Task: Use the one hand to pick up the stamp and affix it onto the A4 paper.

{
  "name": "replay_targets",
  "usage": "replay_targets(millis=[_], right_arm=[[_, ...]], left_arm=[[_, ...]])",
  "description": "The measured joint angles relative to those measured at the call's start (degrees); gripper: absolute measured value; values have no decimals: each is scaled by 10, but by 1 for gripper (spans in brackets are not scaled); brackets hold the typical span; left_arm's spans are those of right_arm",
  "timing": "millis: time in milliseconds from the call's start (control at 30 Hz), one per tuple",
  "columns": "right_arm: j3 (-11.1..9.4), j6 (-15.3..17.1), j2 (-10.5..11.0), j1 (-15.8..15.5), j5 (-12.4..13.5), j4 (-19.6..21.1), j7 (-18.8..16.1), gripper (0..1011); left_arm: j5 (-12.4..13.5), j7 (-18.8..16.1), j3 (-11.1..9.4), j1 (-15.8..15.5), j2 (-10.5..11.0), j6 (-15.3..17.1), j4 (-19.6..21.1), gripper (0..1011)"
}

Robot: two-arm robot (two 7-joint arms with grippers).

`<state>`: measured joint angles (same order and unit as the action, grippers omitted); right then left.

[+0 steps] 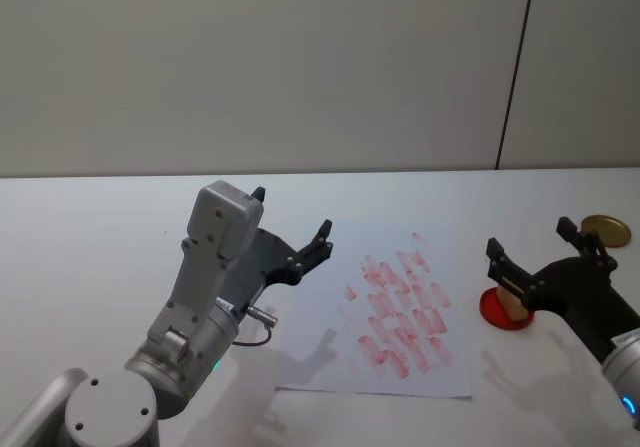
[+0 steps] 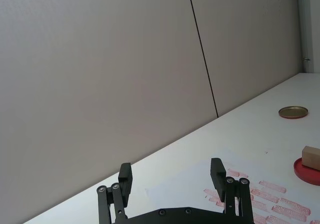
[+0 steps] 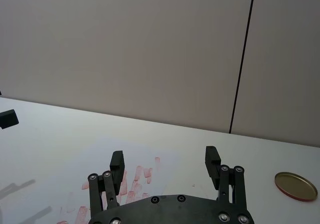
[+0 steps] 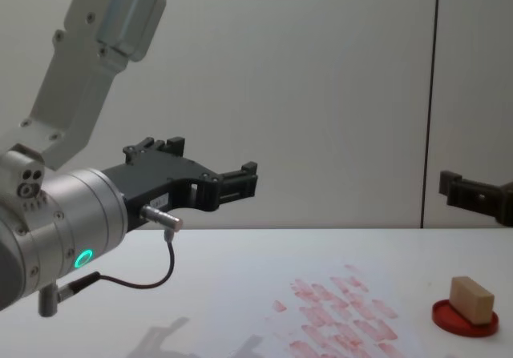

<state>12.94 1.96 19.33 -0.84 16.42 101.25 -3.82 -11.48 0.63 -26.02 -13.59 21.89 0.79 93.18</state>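
Closest in, at the near left, sits my silver-grey cylindrical left arm [image 1: 190, 337] with its green light ring [image 4: 82, 258] and a thin black cable [image 4: 144, 282] looping beneath it. From it my black two-fingered left gripper [image 1: 292, 214] reaches out level above the white table [image 1: 100, 227], its fingers spread wide and holding nothing, just left of the sheet.

At the near right edge, my right arm [image 1: 625, 377] leads forward to my black two-fingered right gripper [image 1: 530, 235]. Its fingers are also spread apart and empty. It hovers above the small tan rectangular wooden stamp [image 4: 471, 299], well clear of it as seen from the chest.

That stamp rests on the flat round red ink pad [image 4: 453, 322], which lies on the table just right of the white A4 paper [image 1: 325, 337]. The paper lies flat between my two grippers and is covered with slanting rows of small red-pink rectangular stamp marks [image 1: 400, 312].

Farther off on the right, a round golden metal lid [image 1: 606, 230] lies flat on the table, apart from the pad. Beyond the table's far edge stands a plain grey wall [image 1: 250, 67], crossed by one dark upright seam [image 1: 515, 67].
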Motion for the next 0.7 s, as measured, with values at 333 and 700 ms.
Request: replay_targets(millis=[333,700], right_arm=[[0,0,0,0,0,0,0,1001],[0,0,0,0,0,0,0,1001]], left_arm=[[0,0,0,0,0,0,0,993],[0,0,0,0,0,0,0,993]])
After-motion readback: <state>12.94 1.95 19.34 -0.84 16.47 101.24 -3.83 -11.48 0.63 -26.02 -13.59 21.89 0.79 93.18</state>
